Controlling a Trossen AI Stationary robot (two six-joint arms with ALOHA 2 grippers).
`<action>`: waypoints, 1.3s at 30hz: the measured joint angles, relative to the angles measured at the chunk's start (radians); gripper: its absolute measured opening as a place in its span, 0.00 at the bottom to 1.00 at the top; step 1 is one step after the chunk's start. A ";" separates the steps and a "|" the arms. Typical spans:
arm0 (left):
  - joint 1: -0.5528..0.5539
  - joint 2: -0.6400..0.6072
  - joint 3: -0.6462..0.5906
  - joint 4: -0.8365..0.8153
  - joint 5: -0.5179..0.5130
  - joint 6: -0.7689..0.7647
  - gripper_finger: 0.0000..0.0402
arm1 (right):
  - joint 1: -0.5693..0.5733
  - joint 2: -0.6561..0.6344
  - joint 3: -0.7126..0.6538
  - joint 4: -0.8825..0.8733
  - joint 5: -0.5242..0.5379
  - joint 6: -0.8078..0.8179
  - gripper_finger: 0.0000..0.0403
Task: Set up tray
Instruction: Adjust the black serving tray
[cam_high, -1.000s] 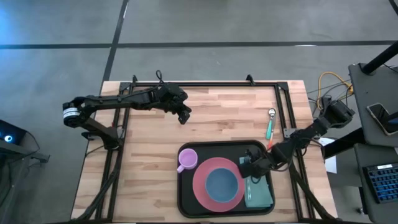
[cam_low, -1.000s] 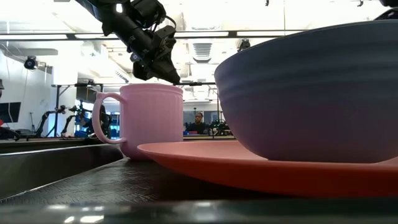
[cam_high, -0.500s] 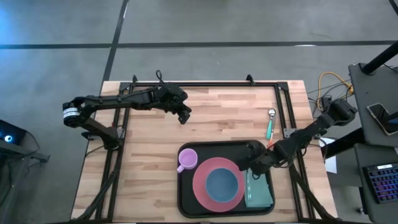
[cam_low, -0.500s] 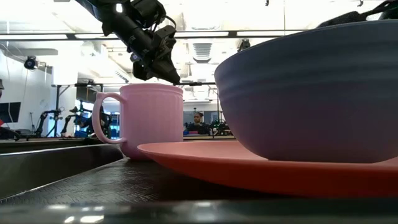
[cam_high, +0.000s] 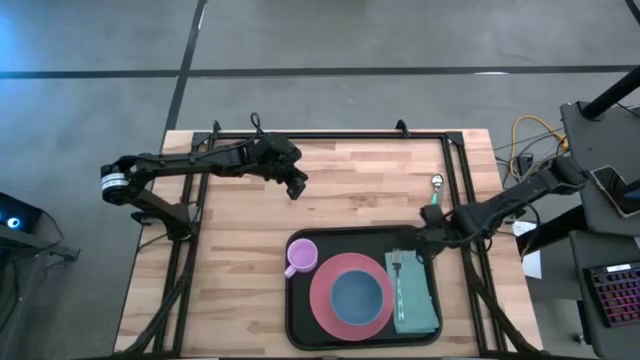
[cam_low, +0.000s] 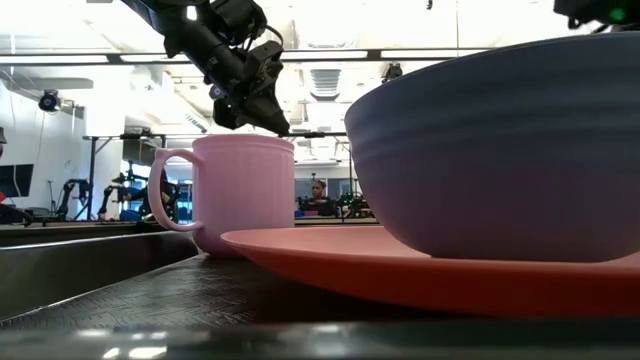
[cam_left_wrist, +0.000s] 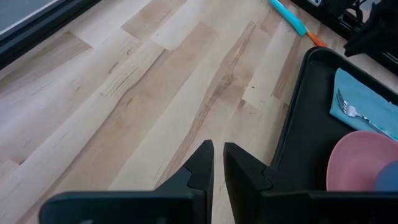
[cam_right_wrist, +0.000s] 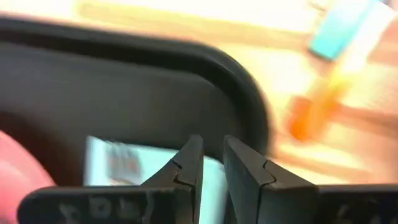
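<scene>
tray (cam_high: 300, 320) lower centre of high view, plate/bowl/mug/napkin+fork loaded | right gripper (cam_high: 428, 237) clenched, empty, over tray's upper-right corner, near spoon (cam_high: 434, 203), likely next | left gripper (cam_high: 297, 188) clenched, parked upper left

Pink mug (cam_low: 245, 195) beside plate (cam_low: 430, 270) bearing bowl (cam_low: 500, 150).

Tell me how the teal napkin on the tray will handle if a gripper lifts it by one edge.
The napkin lies flat like thin cloth, so it would probably droop. The fork resting on it would likely slide off. It looks light, so it may drag across the tray.
</scene>
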 joint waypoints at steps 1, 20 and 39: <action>0.000 0.000 0.000 -0.001 0.000 0.000 0.04 | 0.001 -0.005 0.000 -0.032 -0.037 0.001 0.13; 0.000 -0.001 -0.029 0.001 -0.003 0.000 0.04 | 0.008 0.262 -0.009 0.110 -0.571 -0.143 0.13; 0.000 -0.006 -0.030 -0.016 -0.002 -0.001 0.04 | -0.027 0.286 0.071 0.232 -0.481 -0.210 0.12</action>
